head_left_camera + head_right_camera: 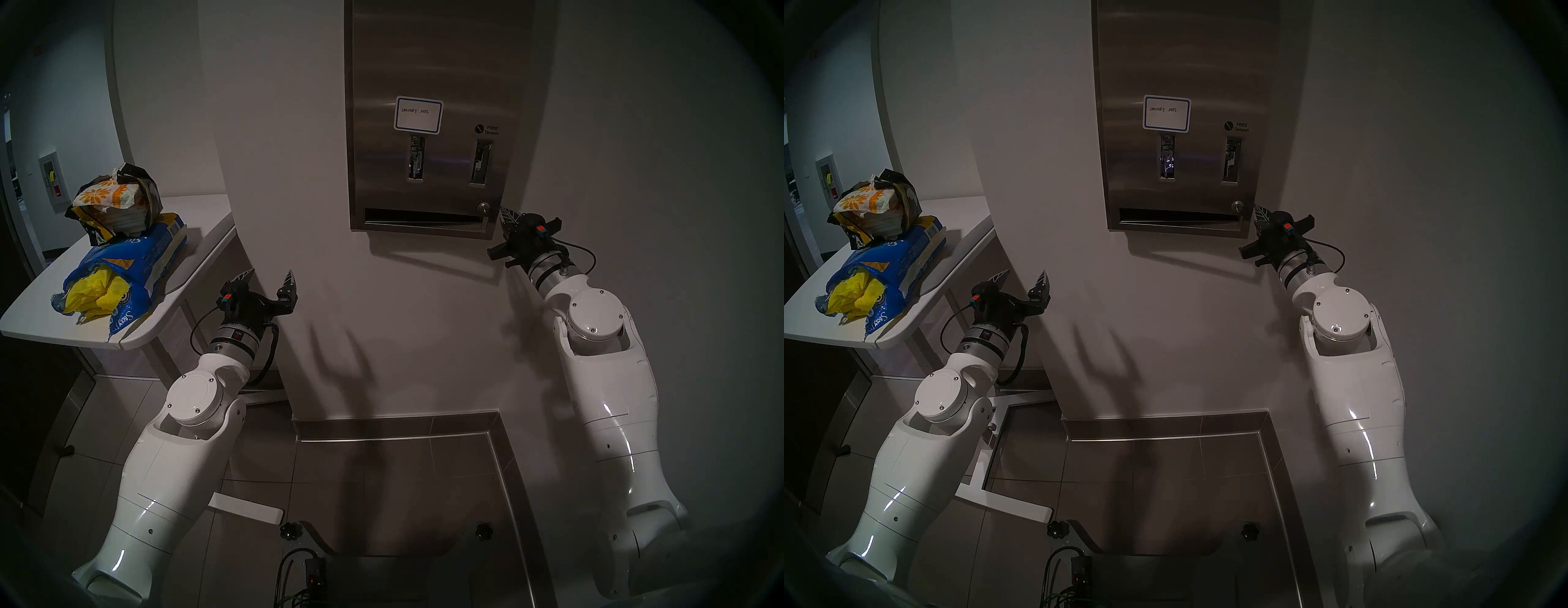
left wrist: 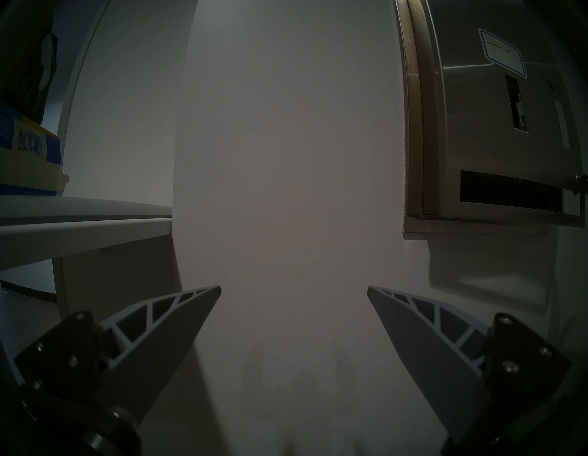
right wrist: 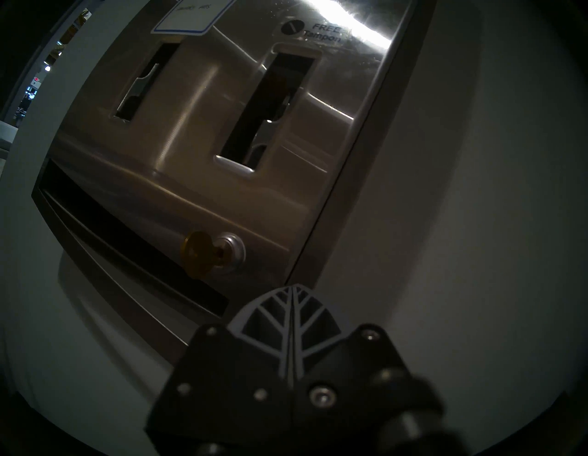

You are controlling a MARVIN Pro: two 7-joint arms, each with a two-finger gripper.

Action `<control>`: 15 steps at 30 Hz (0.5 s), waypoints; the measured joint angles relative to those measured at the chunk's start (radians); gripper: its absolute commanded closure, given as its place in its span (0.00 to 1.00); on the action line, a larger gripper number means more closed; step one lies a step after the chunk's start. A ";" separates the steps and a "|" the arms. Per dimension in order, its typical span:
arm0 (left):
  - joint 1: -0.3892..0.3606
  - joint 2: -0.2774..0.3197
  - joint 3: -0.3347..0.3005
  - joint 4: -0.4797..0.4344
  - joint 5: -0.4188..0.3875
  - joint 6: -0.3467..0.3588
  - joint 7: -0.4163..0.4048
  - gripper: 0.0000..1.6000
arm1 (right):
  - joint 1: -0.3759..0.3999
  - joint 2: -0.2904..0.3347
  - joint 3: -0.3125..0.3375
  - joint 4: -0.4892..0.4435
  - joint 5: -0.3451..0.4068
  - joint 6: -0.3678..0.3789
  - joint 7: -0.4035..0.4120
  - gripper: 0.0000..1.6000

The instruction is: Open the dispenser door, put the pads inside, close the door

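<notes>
Dispenser door: brushed steel, flat, shut against the dispenser; white blue-bordered label above two vertical slots.
Lock: small round chrome barrel at the door's lower right corner; only the right wrist view shows the yellow key in it.
Pads: soft yellow packets spilling from a torn blue bag on the white shelf's front edge; orange-flowered ones stacked on top.
Right gripper: ribbed fingers pressed together, tip just beside the door's lower right corner.
Left gripper: fingers spread wide, empty, facing bare wall.
</notes>
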 measured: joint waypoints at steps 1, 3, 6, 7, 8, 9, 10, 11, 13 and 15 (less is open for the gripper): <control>0.000 0.000 0.000 0.000 0.000 0.000 0.000 0.00 | 0.007 0.003 0.000 0.009 0.002 -0.004 0.006 1.00; 0.000 0.000 0.000 0.000 0.000 0.000 0.000 0.00 | 0.019 0.011 -0.001 0.024 0.009 -0.011 0.023 1.00; 0.000 0.000 0.000 0.000 0.000 0.000 0.000 0.00 | 0.029 0.023 0.000 0.035 0.020 -0.018 0.047 1.00; 0.000 0.000 0.000 0.000 0.000 0.000 0.000 0.00 | 0.031 0.030 0.001 0.036 0.024 -0.019 0.059 1.00; 0.000 0.000 0.000 0.000 0.000 0.000 0.000 0.00 | 0.032 0.037 0.003 0.037 0.031 -0.021 0.074 1.00; 0.000 0.000 0.000 0.000 0.000 0.000 0.000 0.00 | 0.033 0.041 0.004 0.037 0.034 -0.022 0.082 1.00; 0.000 0.000 0.000 0.000 0.000 0.000 0.000 0.00 | 0.033 0.050 0.007 0.037 0.040 -0.024 0.098 1.00; 0.000 -0.001 0.000 0.000 0.000 0.000 0.000 0.00 | 0.034 0.055 0.009 0.037 0.044 -0.025 0.108 1.00; 0.000 -0.001 0.000 0.000 0.000 0.000 0.000 0.00 | 0.034 0.065 0.013 0.036 0.052 -0.027 0.128 1.00; 0.000 -0.001 0.000 0.000 0.001 0.000 0.000 0.00 | 0.035 0.078 0.019 0.035 0.065 -0.030 0.156 1.00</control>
